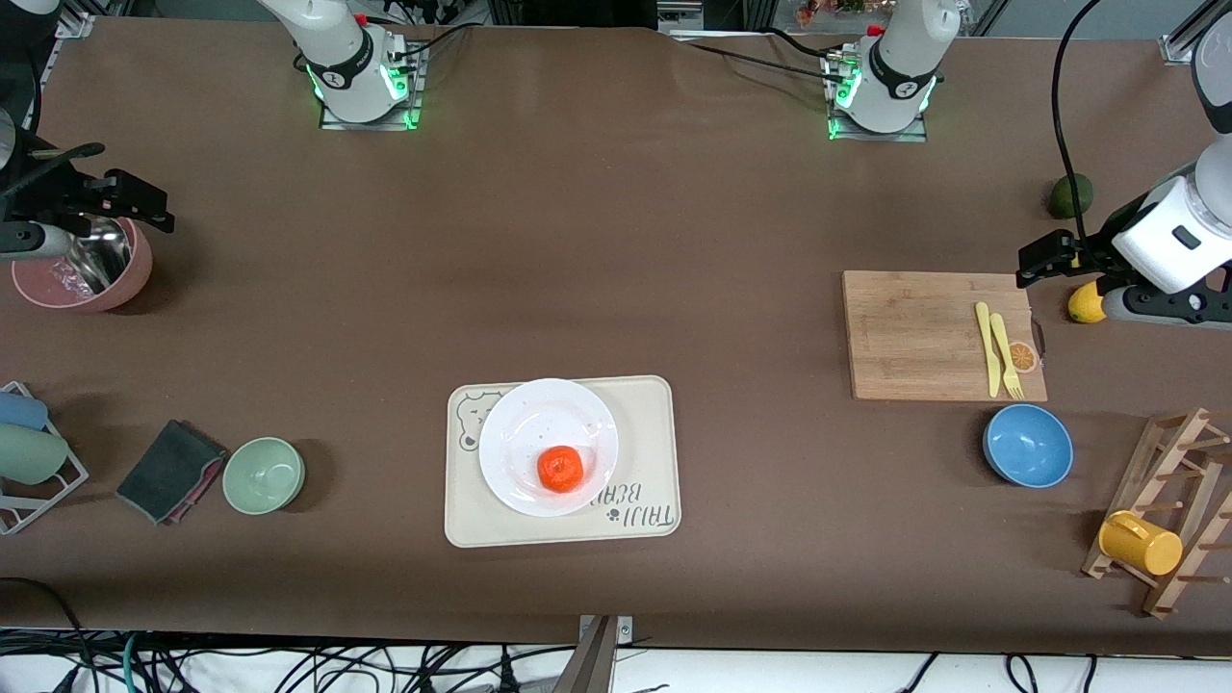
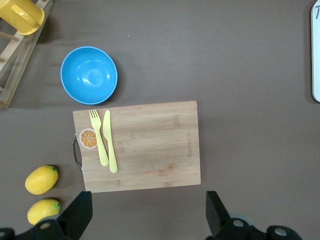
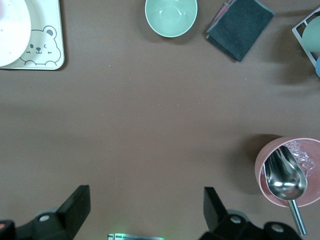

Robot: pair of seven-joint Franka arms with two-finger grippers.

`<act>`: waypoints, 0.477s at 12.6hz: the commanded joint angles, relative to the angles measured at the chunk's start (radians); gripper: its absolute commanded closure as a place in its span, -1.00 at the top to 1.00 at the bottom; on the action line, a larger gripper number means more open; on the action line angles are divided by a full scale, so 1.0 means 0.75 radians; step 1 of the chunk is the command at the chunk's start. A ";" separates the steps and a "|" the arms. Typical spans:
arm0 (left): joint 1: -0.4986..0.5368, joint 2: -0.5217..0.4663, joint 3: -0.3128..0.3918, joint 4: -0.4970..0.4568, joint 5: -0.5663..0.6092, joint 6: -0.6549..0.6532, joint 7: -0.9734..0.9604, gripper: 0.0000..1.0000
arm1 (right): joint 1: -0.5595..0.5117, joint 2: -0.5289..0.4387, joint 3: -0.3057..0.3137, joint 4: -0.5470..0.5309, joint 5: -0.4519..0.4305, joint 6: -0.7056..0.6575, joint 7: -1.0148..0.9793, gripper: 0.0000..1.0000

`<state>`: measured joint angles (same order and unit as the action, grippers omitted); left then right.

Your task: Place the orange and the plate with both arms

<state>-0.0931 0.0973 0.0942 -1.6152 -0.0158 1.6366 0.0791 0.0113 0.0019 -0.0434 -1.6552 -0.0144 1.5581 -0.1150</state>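
Observation:
The orange (image 1: pixel 560 469) sits on the white plate (image 1: pixel 539 423), which lies on the cream bear tray (image 1: pixel 645 462) at the middle of the table, near the front camera. The plate's edge also shows in the right wrist view (image 3: pixel 12 30). My left gripper (image 1: pixel 1035 262) (image 2: pixel 148 205) is open and empty, up over bare table beside the cutting board (image 2: pixel 137 145) at the left arm's end. My right gripper (image 1: pixel 144 204) (image 3: pixel 146 197) is open and empty, up near the pink bowl (image 3: pixel 290 170) at the right arm's end.
A yellow knife and fork (image 1: pixel 999 354) lie on the board. A blue bowl (image 1: pixel 1028 445), a mug rack (image 1: pixel 1160 510), lemons (image 2: pixel 41 180) and a dark green fruit (image 1: pixel 1070 195) are near it. A green bowl (image 1: pixel 264 474) and dark cloth (image 1: pixel 171 470) lie toward the right arm's end.

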 commanded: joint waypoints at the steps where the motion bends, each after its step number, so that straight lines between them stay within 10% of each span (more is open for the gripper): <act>1: -0.007 -0.009 -0.001 0.002 0.023 -0.014 0.007 1.00 | 0.003 0.010 -0.003 0.031 -0.001 -0.028 0.000 0.99; 6: -0.007 -0.009 -0.001 0.002 0.023 -0.014 0.007 1.00 | 0.005 0.008 0.003 0.025 0.001 -0.065 0.002 0.99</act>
<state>-0.0931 0.0973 0.0938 -1.6152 -0.0158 1.6366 0.0791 0.0134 0.0041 -0.0416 -1.6552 -0.0142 1.5357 -0.1150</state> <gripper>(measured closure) 0.000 0.000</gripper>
